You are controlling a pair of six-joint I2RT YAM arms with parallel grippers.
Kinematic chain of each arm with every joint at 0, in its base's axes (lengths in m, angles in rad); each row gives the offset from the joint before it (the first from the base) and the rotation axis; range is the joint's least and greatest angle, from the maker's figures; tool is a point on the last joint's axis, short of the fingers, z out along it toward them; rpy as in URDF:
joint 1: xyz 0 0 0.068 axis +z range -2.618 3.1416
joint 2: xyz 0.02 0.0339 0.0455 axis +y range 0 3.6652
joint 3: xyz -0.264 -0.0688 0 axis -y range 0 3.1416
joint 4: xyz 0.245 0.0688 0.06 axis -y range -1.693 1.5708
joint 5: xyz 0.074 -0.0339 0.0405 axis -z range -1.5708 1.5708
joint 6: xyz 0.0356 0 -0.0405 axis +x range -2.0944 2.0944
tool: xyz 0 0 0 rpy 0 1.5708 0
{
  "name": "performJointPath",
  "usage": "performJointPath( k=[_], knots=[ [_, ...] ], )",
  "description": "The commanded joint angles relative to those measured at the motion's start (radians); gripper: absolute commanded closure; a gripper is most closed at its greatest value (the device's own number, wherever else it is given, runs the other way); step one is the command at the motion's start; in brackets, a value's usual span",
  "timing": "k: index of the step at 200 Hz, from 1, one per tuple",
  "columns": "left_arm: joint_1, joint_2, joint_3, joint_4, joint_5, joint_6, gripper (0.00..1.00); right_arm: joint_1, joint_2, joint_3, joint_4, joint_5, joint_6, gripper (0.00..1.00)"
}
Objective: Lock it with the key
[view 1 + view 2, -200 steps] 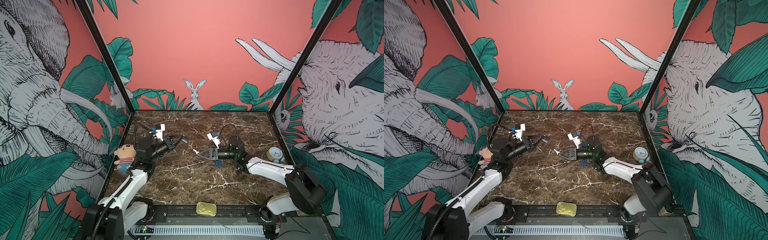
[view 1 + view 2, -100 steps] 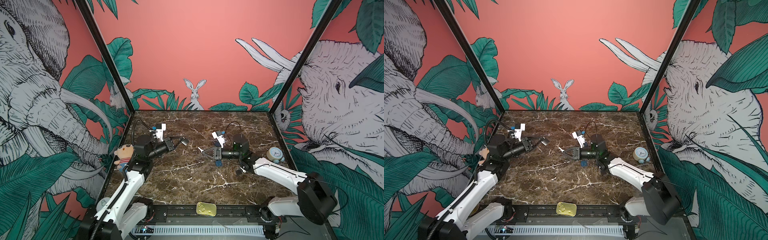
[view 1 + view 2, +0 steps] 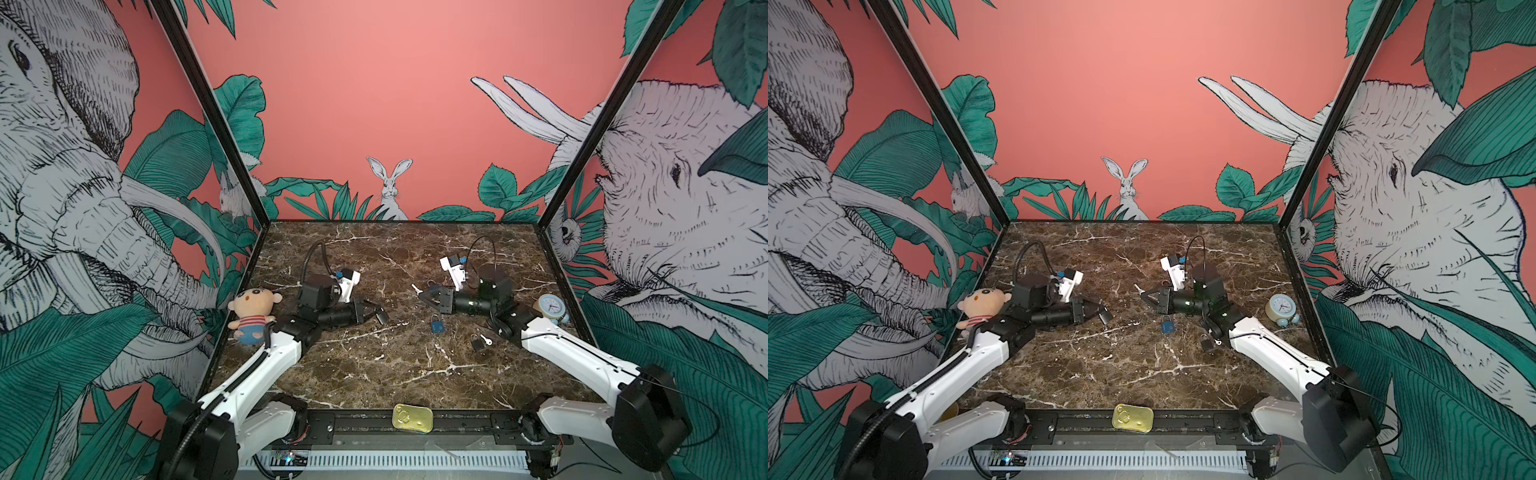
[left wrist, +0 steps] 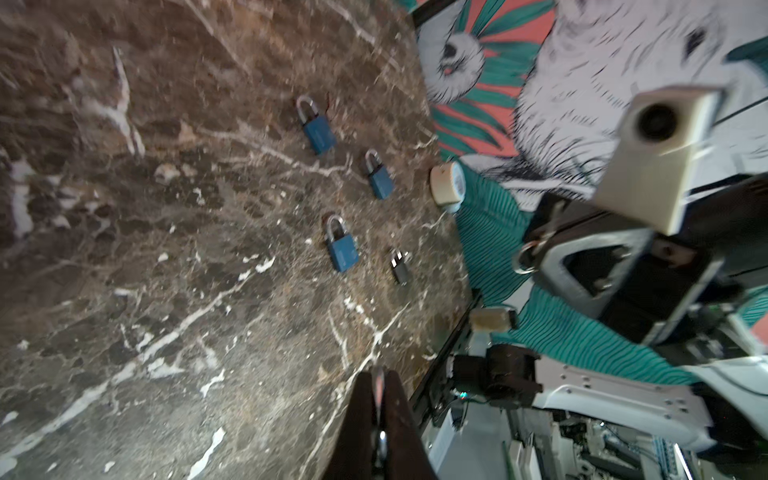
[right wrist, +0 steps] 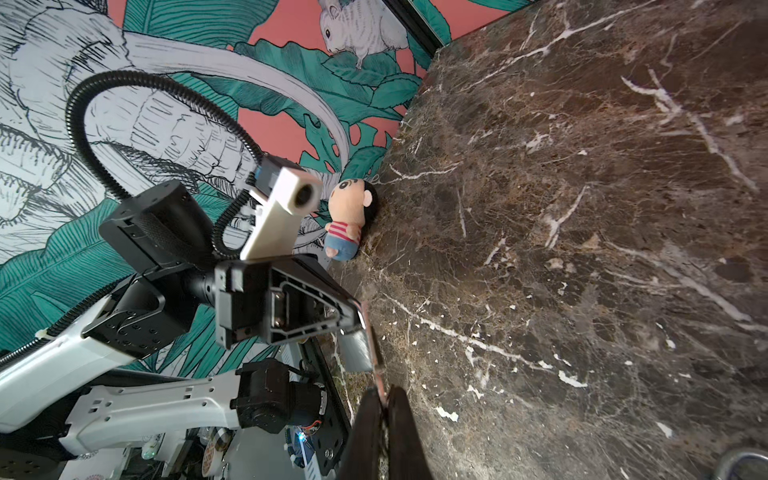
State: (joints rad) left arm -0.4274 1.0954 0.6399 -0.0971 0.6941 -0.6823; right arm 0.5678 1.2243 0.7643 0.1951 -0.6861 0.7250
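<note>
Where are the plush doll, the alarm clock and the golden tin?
plush doll [image 3: 254,300]: in a top view, on its face.
alarm clock [image 3: 551,306]: in a top view, on its dial.
golden tin [image 3: 412,417]: in a top view, on its lid.

L hand [image 3: 1099,310] pinches dark padlock [image 3: 1106,317]; R hand [image 3: 1143,293] grips key [image 3: 1136,287], tips facing, apart. Blue padlock [image 3: 1168,327] lies on bench [image 3: 1100,374] near R hand.
</note>
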Motion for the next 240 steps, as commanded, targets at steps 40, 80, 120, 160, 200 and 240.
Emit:
performJointPath(
  k=[40,80,120,160,200,240],
  knots=[
    [-0.031,0.205,0.03,0.029,-0.061,0.081,1.0,-0.005,-0.036,-0.006,0.025,0.039,-0.004,1.0],
    [-0.034,0.312,0.071,0.022,-0.068,0.107,1.0,-0.006,-0.047,-0.01,0.016,0.045,-0.014,1.0],
    [-0.037,0.407,0.105,0.039,-0.061,0.107,1.0,-0.006,-0.046,0.003,-0.014,0.043,-0.03,1.0],
    [-0.043,0.499,0.134,0.068,-0.059,0.086,1.0,-0.008,-0.023,0.014,-0.013,0.039,-0.041,1.0],
    [-0.045,0.568,0.166,0.078,-0.072,0.079,1.0,-0.011,0.02,0.074,-0.074,-0.003,-0.073,1.0],
    [-0.045,0.608,0.187,0.055,-0.101,0.093,0.86,-0.011,0.028,0.079,-0.072,0.006,-0.07,1.0]
  ],
)
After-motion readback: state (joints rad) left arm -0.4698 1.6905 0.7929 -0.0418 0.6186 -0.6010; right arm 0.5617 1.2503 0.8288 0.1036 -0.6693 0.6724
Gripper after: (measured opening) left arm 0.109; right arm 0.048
